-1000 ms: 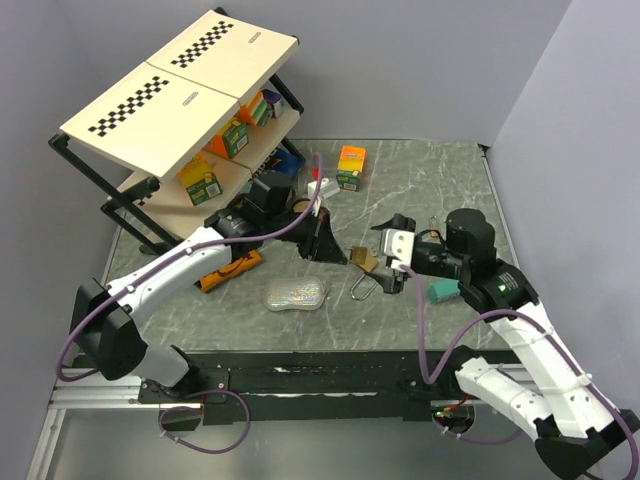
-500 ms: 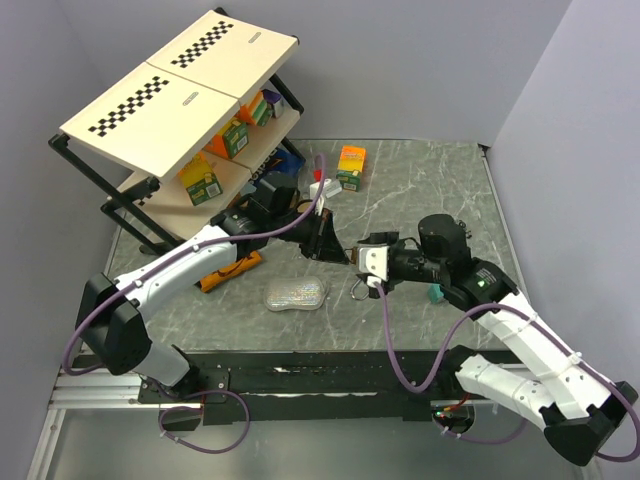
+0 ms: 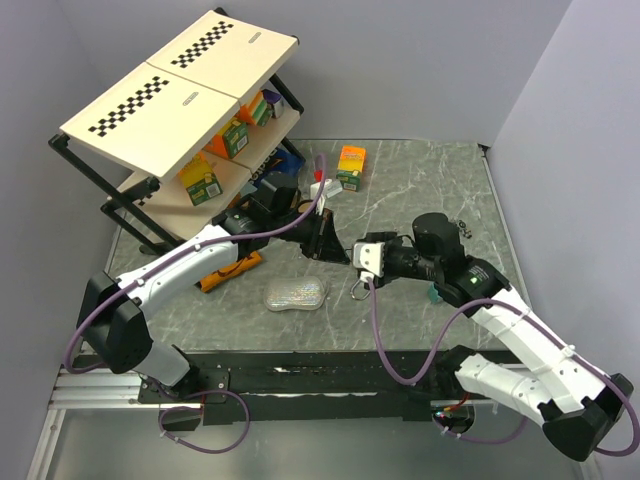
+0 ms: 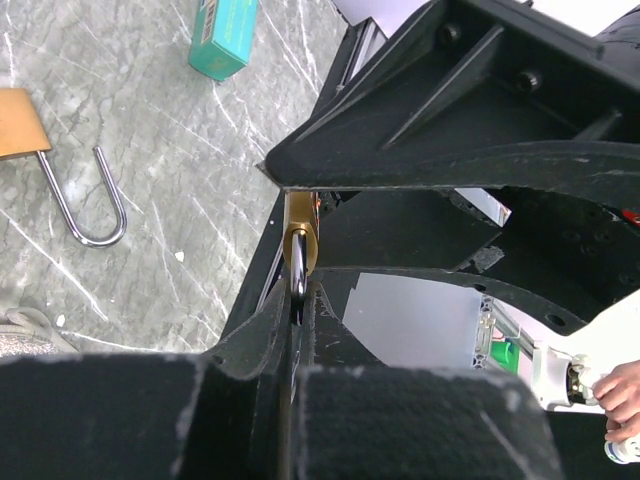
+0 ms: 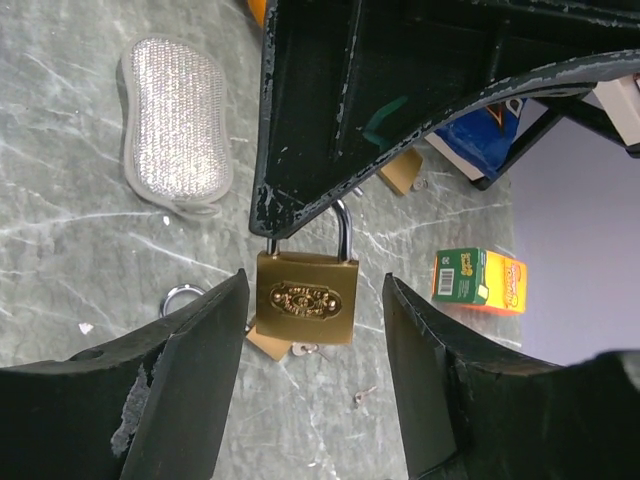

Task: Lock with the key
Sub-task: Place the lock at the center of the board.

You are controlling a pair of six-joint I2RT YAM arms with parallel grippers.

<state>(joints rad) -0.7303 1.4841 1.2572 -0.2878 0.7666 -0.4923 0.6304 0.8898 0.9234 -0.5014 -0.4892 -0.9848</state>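
A brass padlock [image 5: 305, 298] hangs by its shackle from my left gripper [image 4: 298, 300], which is shut on the shackle. In the left wrist view the padlock [image 4: 298, 225] shows edge-on. My right gripper [image 5: 315, 290] stands open around the lock's body, with a finger [image 5: 190, 380] on each side and a gap at both. In the top view my right gripper [image 3: 368, 258] meets my left gripper [image 3: 335, 250] at mid-table. Under the hanging lock, a small silver key [image 5: 312, 350] lies on the table beside a second brass padlock [image 4: 18, 120] with an open shackle [image 4: 90, 200].
A silver sponge [image 3: 296, 293] lies left of the grippers and an orange tool [image 3: 228, 272] further left. An orange-green box [image 3: 351, 166] stands behind and a teal box [image 4: 225, 35] lies near my right arm. A shelf rack [image 3: 180, 130] fills the back left.
My right gripper has moved left up to the hanging padlock, and its jaws have narrowed around the body. My left gripper has kept hold and hardly shifted.
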